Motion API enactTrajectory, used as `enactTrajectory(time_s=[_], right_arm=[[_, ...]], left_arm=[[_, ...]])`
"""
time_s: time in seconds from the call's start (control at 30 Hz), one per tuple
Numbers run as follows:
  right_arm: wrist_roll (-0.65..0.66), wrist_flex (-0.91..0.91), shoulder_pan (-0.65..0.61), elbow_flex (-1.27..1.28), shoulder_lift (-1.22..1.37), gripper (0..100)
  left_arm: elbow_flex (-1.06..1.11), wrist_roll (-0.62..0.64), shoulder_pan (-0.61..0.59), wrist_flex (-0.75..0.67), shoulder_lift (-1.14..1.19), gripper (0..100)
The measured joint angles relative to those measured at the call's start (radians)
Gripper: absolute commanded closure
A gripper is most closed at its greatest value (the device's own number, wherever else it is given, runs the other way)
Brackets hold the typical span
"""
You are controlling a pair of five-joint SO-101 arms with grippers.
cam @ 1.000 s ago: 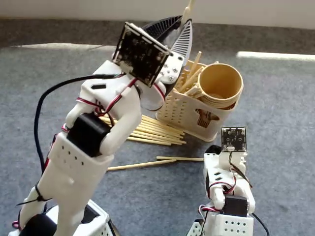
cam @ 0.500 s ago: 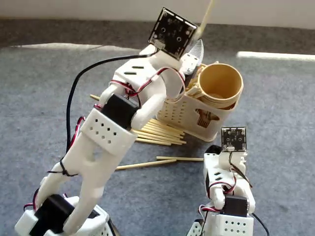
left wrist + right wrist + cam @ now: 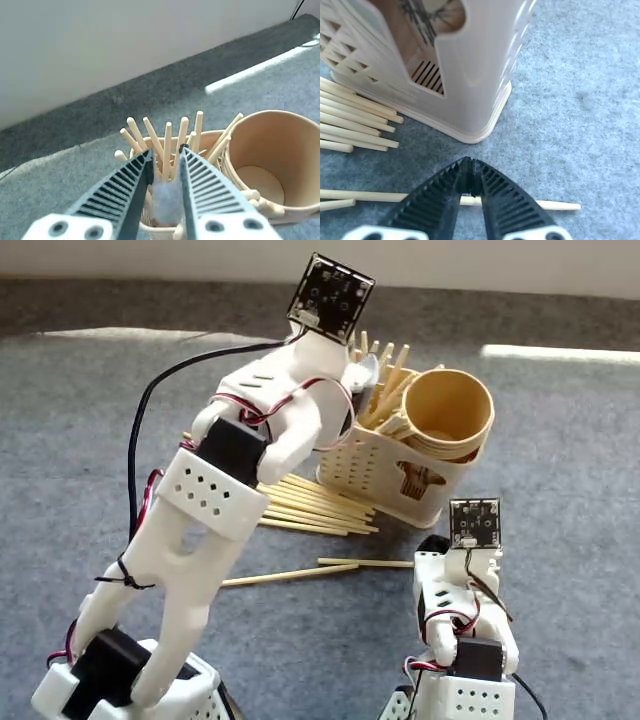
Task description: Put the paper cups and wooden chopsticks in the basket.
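From the high view, we see the left arm (image 3: 250,470) stretched across the grey-covered bench (image 3: 580,540). Its left pincer (image 3: 366,362) dips into the cream basket (image 3: 385,475) among the upright chopsticks (image 3: 392,375); from here we cannot tell how its jaws stand. Right beside that pincer, in the same basket, sit the stacked paper cups (image 3: 452,405). A bundle of chopsticks (image 3: 315,502) lies on the bench below the pincer, against the basket's foot. Nearer the arm bases, two loose chopsticks (image 3: 300,573) lie almost end to end. The right pincer (image 3: 432,542) points down at the bench close to the basket's near corner, just at the end of one loose stick.

In the left wrist view, we find the left pincer (image 3: 165,152) with its jaws a little apart and nothing clamped between them. Directly past its tips the upright chopsticks (image 3: 167,142) fan out of the basket (image 3: 210,135), one of them in line with the gap. The paper cups (image 3: 265,160) stand just beside the pincer, mouth upward, touching the sticks.

In the right wrist view, we see the right pincer (image 3: 470,167) with its tips pressed together on nothing. One of the loose chopsticks (image 3: 550,204) lies flat on the bench under the jaws, crossing behind them. Just ahead of the tips rises the basket (image 3: 480,75), corner first. Off to one side of the pincer, the ends of the bundle of chopsticks (image 3: 360,125) rest against the basket's foot.
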Motion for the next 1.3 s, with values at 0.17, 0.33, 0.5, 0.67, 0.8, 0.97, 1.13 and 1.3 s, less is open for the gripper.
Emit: enactTrajectory(time_s=[0.17, 0.33, 0.5, 0.67, 0.8, 0.97, 1.13, 1.3], right_arm=[[0.0, 0.0, 0.0, 0.0, 0.0, 98.7], [0.0, 0.0, 0.0, 0.0, 0.0, 98.7], [0.0, 0.0, 0.0, 0.0, 0.0, 98.7], [0.0, 0.0, 0.0, 0.0, 0.0, 98.7], [0.0, 0.0, 0.0, 0.0, 0.0, 98.7], [0.0, 0.0, 0.0, 0.0, 0.0, 98.7], [0.0, 0.0, 0.0, 0.0, 0.0, 98.7], [0.0, 0.0, 0.0, 0.0, 0.0, 98.7]], left_arm=[[-0.034, -0.02, 0.003, 0.11, 0.0, 90], [-0.164, -0.072, 0.002, 0.315, 0.0, 90], [-0.218, -0.11, 0.002, 0.519, 0.0, 90], [-0.218, -0.12, 0.002, 0.657, 0.0, 90], [-0.218, -0.12, 0.0, 0.736, 0.0, 91], [-0.186, -0.173, 0.002, 0.756, -0.002, 97], [-0.037, -0.207, 0.002, 0.755, -0.002, 97], [0.095, -0.21, -0.044, 0.672, -0.002, 97]])
